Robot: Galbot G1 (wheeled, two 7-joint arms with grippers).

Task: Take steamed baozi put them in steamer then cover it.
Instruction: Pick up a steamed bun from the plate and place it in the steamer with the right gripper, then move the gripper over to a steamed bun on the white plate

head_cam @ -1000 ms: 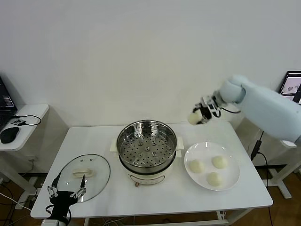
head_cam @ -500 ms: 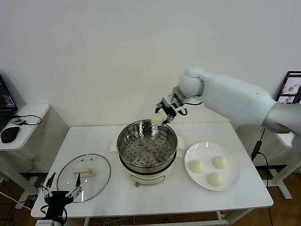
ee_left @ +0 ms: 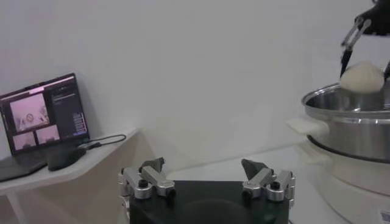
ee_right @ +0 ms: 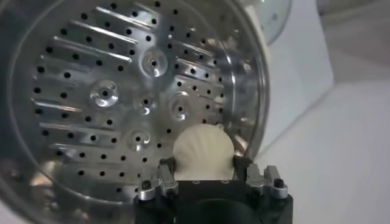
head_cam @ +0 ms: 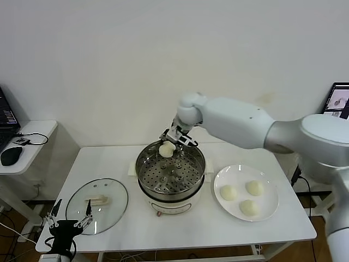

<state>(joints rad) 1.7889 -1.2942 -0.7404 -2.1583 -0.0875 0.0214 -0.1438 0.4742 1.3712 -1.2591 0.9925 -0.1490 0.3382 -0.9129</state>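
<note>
My right gripper (head_cam: 169, 143) is shut on a cream-white baozi (head_cam: 166, 149) and holds it over the far rim of the steel steamer (head_cam: 147, 177). In the right wrist view the baozi (ee_right: 203, 151) sits between the fingers above the perforated tray (ee_right: 103, 97). Three more baozi (head_cam: 228, 192) lie on a white plate (head_cam: 271, 207) right of the steamer. The glass cover (head_cam: 112, 204) with its cream handle lies flat on the table to the left. My left gripper (head_cam: 68, 219) is open and empty at the table's front left edge, near the cover.
The white table (head_cam: 191, 229) bears everything. A side desk with a mouse (head_cam: 10, 155) stands at the left; a laptop (ee_left: 46, 112) shows in the left wrist view. A screen (head_cam: 338, 98) is at the far right.
My right arm has swung left from above the plate to over the steamer, lowering the baozi toward the tray. The left gripper has shifted slightly left.
</note>
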